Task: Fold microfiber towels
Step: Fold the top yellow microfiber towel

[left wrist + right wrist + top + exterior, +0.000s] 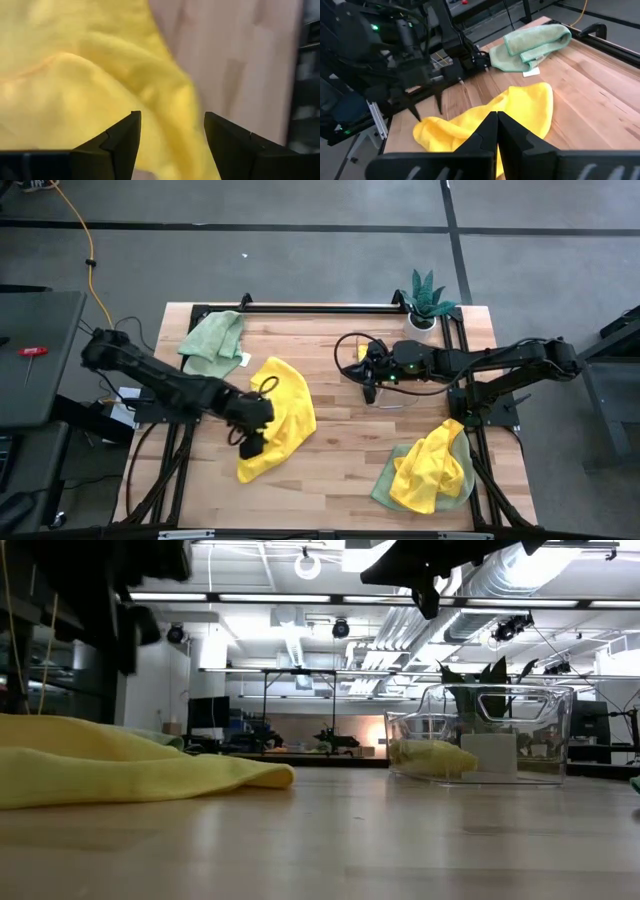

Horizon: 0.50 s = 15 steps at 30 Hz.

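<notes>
Left gripper (250, 442) hovered above the yellow towel (277, 416), fingers (125, 137) spread apart, nothing between them. Towel lay crumpled at mid-table. Right gripper (497, 122) pressed closed and empty, up over the clear bin (480, 735). Sage towel (213, 340) bunched at the far left corner; yellow-and-green heap (430, 468) near right.
</notes>
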Each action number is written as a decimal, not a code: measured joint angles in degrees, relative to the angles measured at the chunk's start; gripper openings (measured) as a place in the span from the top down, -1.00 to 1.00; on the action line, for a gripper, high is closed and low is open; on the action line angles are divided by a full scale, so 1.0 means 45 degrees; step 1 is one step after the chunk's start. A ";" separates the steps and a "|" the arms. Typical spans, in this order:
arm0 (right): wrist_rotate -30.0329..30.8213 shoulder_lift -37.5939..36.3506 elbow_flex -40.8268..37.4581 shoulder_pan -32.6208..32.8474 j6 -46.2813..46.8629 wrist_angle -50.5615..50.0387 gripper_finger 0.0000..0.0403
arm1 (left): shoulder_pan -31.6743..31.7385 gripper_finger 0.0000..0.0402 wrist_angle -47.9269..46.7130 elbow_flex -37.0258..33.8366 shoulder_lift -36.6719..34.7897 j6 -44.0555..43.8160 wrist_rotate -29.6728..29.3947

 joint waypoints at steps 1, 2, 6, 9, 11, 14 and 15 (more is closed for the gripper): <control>0.0038 0.0000 0.0001 0.0000 -0.0003 -0.0001 1.00 | 0.0322 -0.03 0.0043 -0.0009 0.0297 0.0526 0.0011; 0.0122 0.0000 -0.0003 0.0000 -0.0022 -0.0015 1.00 | 0.0594 -0.02 0.0294 -0.0009 0.0664 0.0945 0.0011; 0.0356 0.0000 0.0001 0.0000 -0.0010 -0.0120 1.00 | 0.1635 -0.02 0.1316 -0.0009 0.2000 0.2001 -0.0175; 0.0361 0.0000 0.0001 0.0000 0.0000 -0.0167 1.00 | 0.2321 -0.02 0.1375 -0.0018 0.2768 0.2032 -0.0193; 0.0361 0.0000 0.0001 -0.0003 0.0033 -0.0289 1.00 | 0.2668 -0.02 0.1339 0.0005 0.3177 0.2019 -0.0193; 0.0361 0.0000 0.0001 0.0000 0.0107 -0.0298 1.00 | 0.3065 -0.02 0.0976 -0.0009 0.3439 0.2036 0.0024; 0.0361 0.0000 0.0001 0.0000 0.0107 -0.0323 1.00 | 0.3165 -0.02 0.0959 0.0001 0.3488 0.2103 0.0134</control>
